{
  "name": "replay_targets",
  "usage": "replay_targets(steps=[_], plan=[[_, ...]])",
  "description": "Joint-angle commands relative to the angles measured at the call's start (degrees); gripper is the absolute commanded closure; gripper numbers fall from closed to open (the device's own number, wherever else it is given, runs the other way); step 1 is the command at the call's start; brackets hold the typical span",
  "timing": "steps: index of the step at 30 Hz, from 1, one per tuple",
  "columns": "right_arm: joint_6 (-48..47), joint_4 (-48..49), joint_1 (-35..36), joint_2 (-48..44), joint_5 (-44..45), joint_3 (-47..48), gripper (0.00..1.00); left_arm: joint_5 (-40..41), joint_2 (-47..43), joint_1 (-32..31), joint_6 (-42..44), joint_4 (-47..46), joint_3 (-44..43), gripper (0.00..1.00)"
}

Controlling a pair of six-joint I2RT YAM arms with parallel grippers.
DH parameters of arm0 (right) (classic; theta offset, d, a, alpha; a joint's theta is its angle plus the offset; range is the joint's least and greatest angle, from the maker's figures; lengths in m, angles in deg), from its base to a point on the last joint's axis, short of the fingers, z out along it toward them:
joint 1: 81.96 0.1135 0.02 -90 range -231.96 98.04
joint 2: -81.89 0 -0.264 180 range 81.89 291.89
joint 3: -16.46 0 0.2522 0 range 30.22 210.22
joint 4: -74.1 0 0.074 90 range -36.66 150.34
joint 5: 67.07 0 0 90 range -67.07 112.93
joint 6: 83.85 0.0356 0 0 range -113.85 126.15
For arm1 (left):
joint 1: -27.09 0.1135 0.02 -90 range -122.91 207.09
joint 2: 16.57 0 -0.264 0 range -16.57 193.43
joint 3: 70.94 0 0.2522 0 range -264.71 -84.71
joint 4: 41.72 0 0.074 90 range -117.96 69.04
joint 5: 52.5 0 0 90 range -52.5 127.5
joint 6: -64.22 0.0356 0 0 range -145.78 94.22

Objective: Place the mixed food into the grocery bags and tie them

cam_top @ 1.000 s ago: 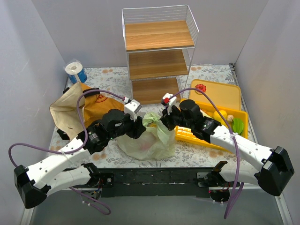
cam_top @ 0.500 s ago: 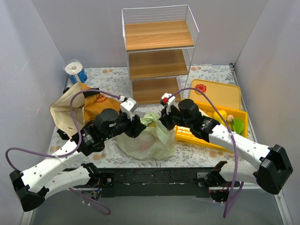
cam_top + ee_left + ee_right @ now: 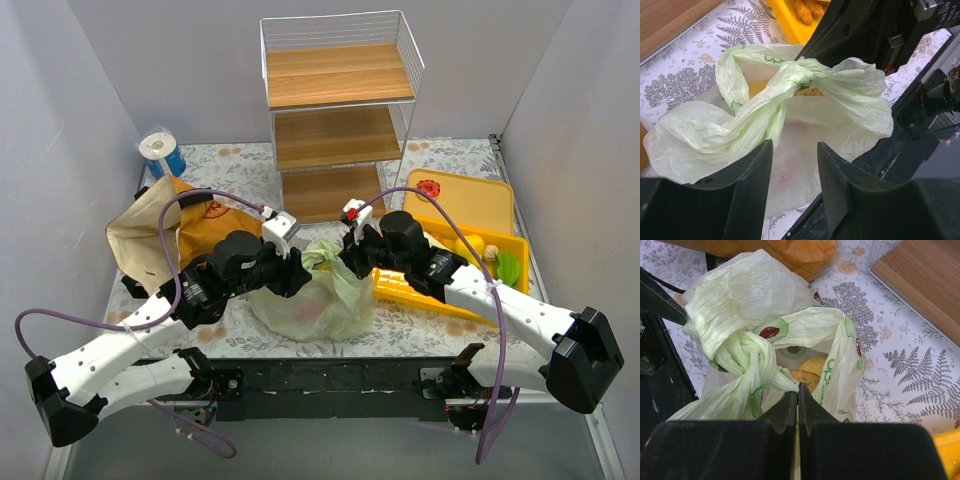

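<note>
Shifted back in toward the bag on the left side, after a short swing outward half a moment ago; almost no change on the right side. Left gripper (image 3: 795, 146) half spread, with only the pale body of the pale-green bag (image 3: 310, 300) seen between the jaws, nothing clearly pinched. Right gripper (image 3: 798, 390) pressed fully together, apparently nipping the thin end of a handle strand coming down from the knot (image 3: 747, 357).

Bag sitting on the fern-printed cloth (image 3: 235, 165) between both grippers, with yellow food (image 3: 807, 367) visible through the mouth under the knot. Knot lying just ahead of both sets of fingers, its twisted strands stretched roughly from one gripper to the other, so across the table from left to right. Nearer to the right one, which is already touching. Probably needs a pull outward along this line to tighten.

Little room: wooden rack (image 3: 340, 110) just behind, yellow tray (image 3: 470, 200) just beside on the right with a lemon (image 3: 470, 243) and a green pepper (image 3: 508, 267) not yet packed, brown bag (image 3: 150, 230) slumped near on the left. Soft, slippery film, likely easy to lose from the fingers.
</note>
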Motion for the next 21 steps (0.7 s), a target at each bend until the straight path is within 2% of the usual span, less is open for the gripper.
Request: replay_targets(steps=[1, 9, 21], plan=[[0.38, 2.44, -0.27, -0.05, -1.17, 2.83, 0.99, 1.73, 0.65, 0.29, 2.08, 0.09, -2.38, 0.59], [0.38, 2.62, -0.36, -0.05, -1.96, 2.83, 0.99, 6.48, 1.71, 0.21, 4.02, 0.09, -1.68, 0.59], [0.38, 3.06, -0.18, 0.04, -2.49, 2.83, 0.99, 5.34, 1.89, 0.21, 4.19, -2.64, 2.18, 0.62]])
